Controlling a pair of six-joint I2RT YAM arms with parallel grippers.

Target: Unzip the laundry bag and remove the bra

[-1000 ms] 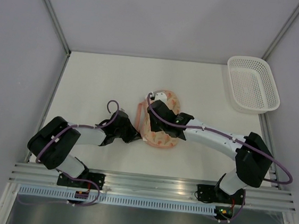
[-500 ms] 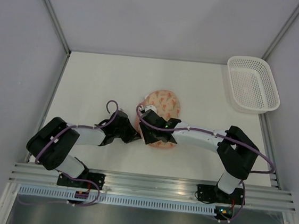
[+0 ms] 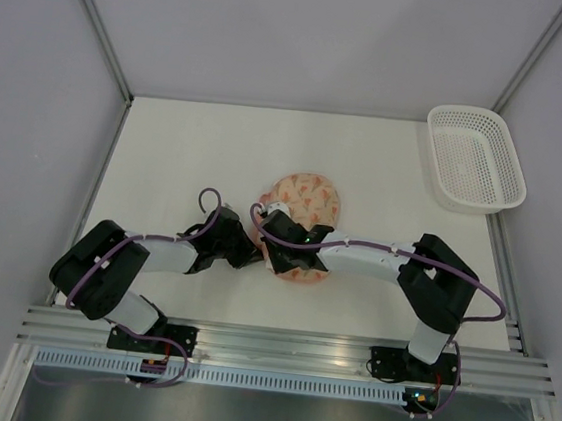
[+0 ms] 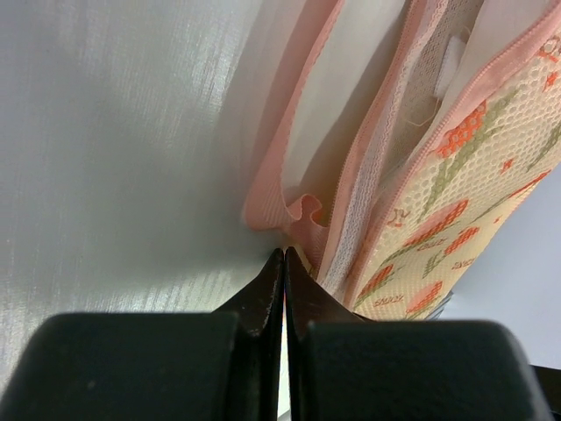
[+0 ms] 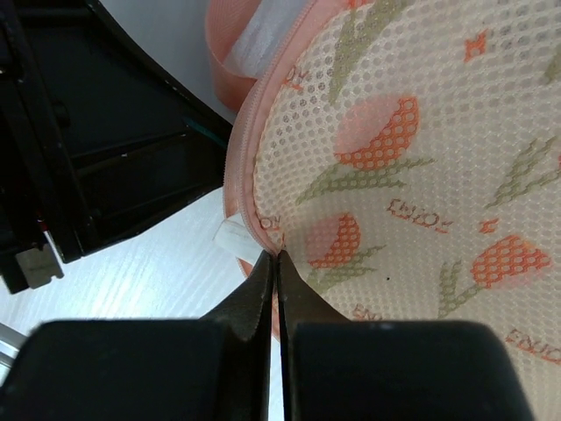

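The laundry bag (image 3: 310, 199), cream mesh with orange-pink motifs and pink zip trim, lies mid-table. My left gripper (image 3: 253, 258) is shut, its tips (image 4: 285, 254) pinching the bunched pink trim at the bag's (image 4: 438, 175) near-left edge. My right gripper (image 3: 275, 248) lies over the bag's near part, shut (image 5: 276, 256) on the pink zip line of the bag (image 5: 421, 132). The zip gapes in the left wrist view, and white fabric (image 4: 342, 114) shows inside, apparently the bra. A strip of it also shows in the right wrist view (image 5: 254, 39). Most of the bra is hidden.
A white plastic lattice basket (image 3: 478, 112) stands at the far right corner. Both arms reach in from the near edge and meet at the bag's near-left side. The left arm's black body (image 5: 96, 132) sits close beside the right gripper.
My right gripper has come down from above the bag's left part to its near-left edge and shut there. The far part of the bag's patterned top is now uncovered. The left gripper has held its place.
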